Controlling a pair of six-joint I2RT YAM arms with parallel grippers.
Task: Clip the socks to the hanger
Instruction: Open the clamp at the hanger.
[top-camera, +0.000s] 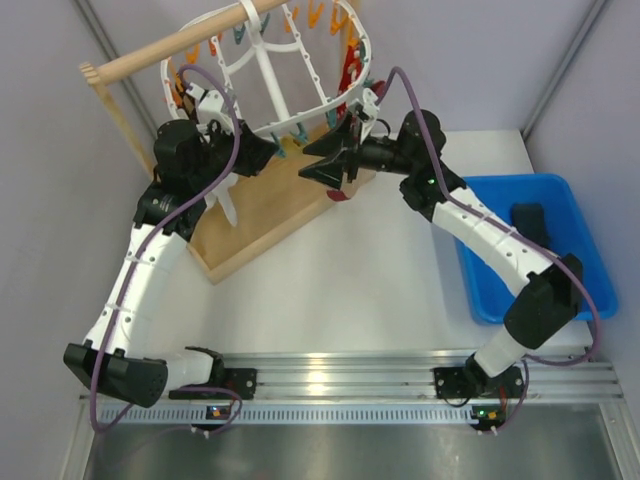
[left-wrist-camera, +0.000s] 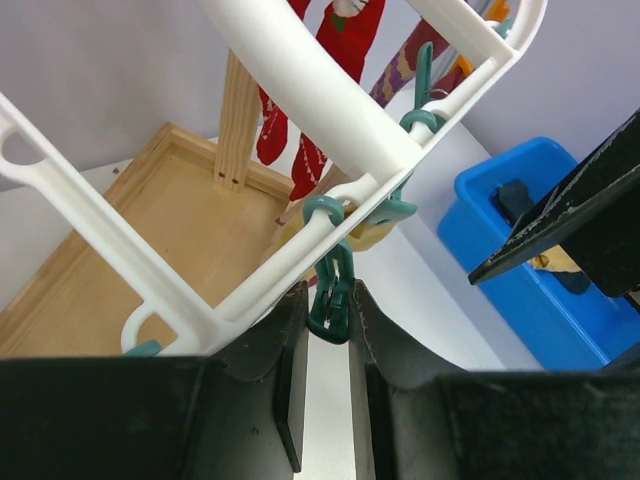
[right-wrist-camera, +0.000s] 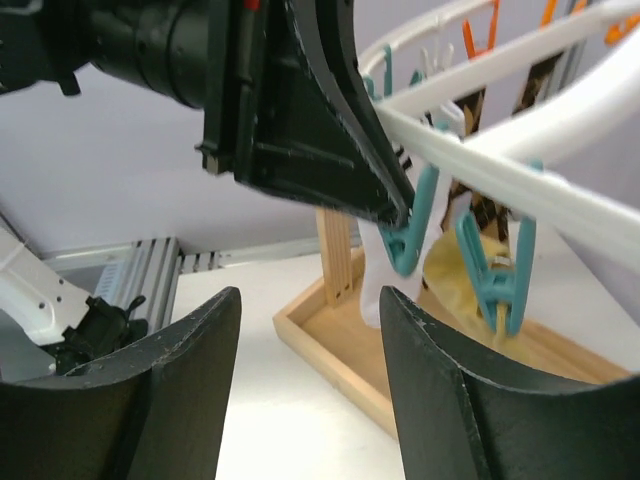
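Left wrist view: the left end effector (left-wrist-camera: 328, 300) pinches a teal clip (left-wrist-camera: 330, 290) under the white hanger (left-wrist-camera: 330, 100), which hangs above the wooden base (left-wrist-camera: 150, 220) at the desk's (top-camera: 350, 270) far left. The right end effector (right-wrist-camera: 310, 295), fingers spread, hovers just beside it. A dark sock (top-camera: 530, 220) lies in the blue bin (top-camera: 575, 200) on the right.

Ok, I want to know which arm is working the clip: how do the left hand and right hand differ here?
The left hand is nearly shut, pinching a teal clip on the rim of the hanger; the right hand is partly open and holds nothing. The left hand touches the clip; the right hand stands off, facing it. Both are at the hanger's near rim, pointing toward each other.
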